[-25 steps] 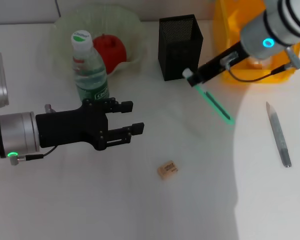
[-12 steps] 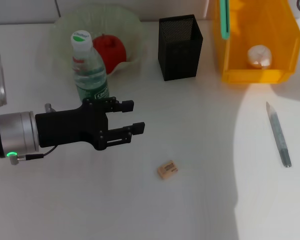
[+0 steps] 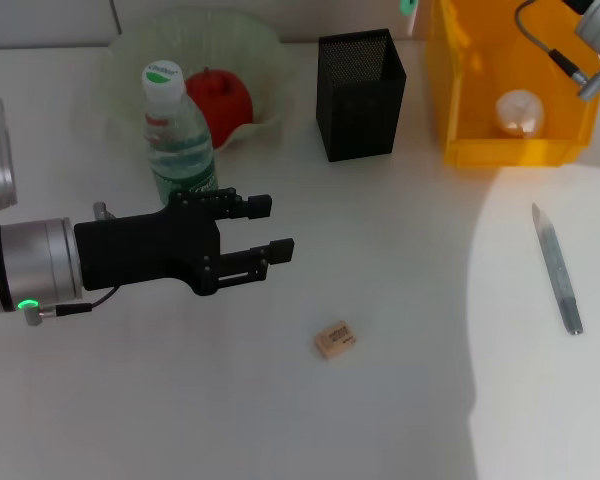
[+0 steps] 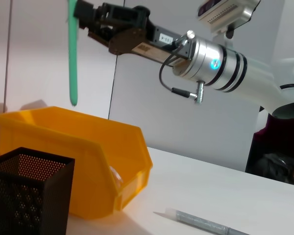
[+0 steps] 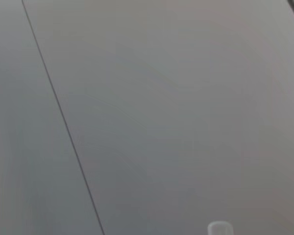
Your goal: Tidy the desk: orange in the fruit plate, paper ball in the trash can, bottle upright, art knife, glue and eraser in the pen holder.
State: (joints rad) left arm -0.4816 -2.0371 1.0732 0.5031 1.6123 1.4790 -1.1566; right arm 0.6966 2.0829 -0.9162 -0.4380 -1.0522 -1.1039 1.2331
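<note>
One glue stick [image 4: 72, 58], now higher up.

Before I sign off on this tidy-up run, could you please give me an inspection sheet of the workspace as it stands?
Surface: white desk, partly shadowed.
Job's things: bottle upright beside fruit plate; red round fruit in the plate; paper ball in yellow bin; eraser and grey art knife lying on the desk; black mesh pen holder upright; green glue stick hanging vertically.
Clutter: nothing seen.
End effectors: left end effector open, hovering between bottle and eraser; right end effector raised above the bin, shut on the glue stick.
Cables: black cable looping at the right wrist.
Surroundings: plain grey wall panels.
</note>
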